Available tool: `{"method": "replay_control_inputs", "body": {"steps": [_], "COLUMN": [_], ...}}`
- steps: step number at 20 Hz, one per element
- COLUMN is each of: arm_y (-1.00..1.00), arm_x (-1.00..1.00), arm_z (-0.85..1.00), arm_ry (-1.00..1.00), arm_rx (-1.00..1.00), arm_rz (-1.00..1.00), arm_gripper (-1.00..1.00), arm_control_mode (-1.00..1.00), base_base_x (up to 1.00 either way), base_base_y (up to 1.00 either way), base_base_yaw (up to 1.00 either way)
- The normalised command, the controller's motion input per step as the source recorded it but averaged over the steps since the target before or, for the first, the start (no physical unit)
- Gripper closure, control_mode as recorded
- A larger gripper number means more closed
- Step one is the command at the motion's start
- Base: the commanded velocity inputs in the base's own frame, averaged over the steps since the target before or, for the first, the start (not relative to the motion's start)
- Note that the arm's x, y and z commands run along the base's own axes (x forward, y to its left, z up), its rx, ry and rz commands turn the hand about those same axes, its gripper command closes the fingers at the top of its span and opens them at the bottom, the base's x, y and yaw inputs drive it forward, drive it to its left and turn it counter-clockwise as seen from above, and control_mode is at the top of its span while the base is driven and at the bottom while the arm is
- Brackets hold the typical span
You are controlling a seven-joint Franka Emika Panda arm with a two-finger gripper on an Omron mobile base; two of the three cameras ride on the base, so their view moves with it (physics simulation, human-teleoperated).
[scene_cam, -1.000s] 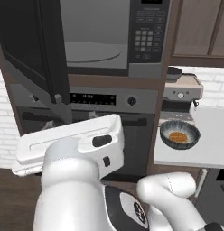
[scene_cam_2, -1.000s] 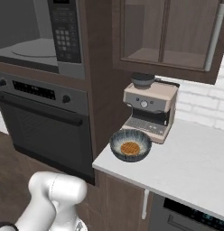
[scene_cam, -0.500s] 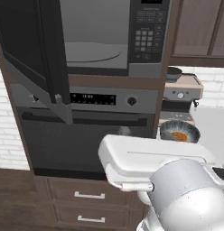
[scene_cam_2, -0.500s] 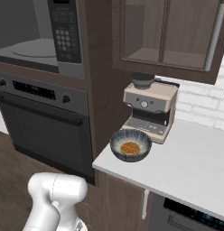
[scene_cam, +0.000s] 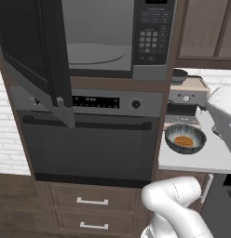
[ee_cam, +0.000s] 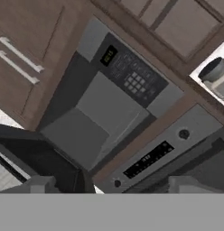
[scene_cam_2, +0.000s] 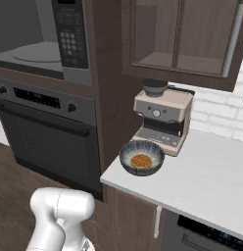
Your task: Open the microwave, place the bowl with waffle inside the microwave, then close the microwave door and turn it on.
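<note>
On the left of the kitchen, the microwave (scene_cam: 112, 39) is sitting built into a dark wood column above the oven (scene_cam: 91, 135), and its door (scene_cam: 36, 51) is standing swung wide open to the left, showing the grey inside and the round turntable (scene_cam: 91, 53). So the first step of the job is looking done. Everything else is waiting: the bowl (scene_cam_2: 141, 157) is resting on the white counter (scene_cam_2: 211, 181) to the right of the oven, just in front of the coffee machine (scene_cam_2: 162, 120), with the small orange-brown waffle (scene_cam_2: 141, 161) lying flat in its middle. Nothing is touching the bowl. The bowl is needing to be picked up, carried left and up into the microwave, and then the door is needing closing and the keypad (scene_cam: 152, 39) pressing.

The claw's finger tips (ee_cam: 39, 185) are showing at the bottom of the hand view, tilted and looking up at the open microwave and the oven's control strip. They are appearing well apart with nothing visible between them, though how wide is hard to judge.

The counter is looking smooth and pale, running off to the right under glass-fronted wall cupboards (scene_cam_2: 187, 34), with white brick behind. A small dark cup (scene_cam_2: 154, 87) is sitting on top of the coffee machine. Drawers (scene_cam: 91, 204) are lying below the oven, above a dark wood floor.
</note>
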Motion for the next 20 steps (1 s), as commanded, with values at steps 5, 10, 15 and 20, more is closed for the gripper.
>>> {"method": "replay_control_inputs", "body": {"steps": [5, 10, 15, 20], "arm_y": [-0.17, 0.16, 0.40, 0.68], "arm_x": [0.46, 0.83, 0.76, 0.45], "arm_z": [0.10, 0.00, -0.06, -0.22], "arm_ry": [0.35, 0.34, 0.15, 0.00], "arm_rx": [0.45, 0.28, 0.19, 0.09], "arm_rz": [0.34, 0.26, 0.25, 0.26], "arm_gripper": [-1.00, -1.00, -1.00, -1.00], "arm_control_mode": [-1.00, -1.00, -1.00, -1.00], "base_base_x": [0.00, 0.00, 0.00, 0.00], "base_base_y": [0.00, 0.00, 0.00, 0.00], "base_base_yaw": [0.00, 0.00, 0.00, 0.00]}}
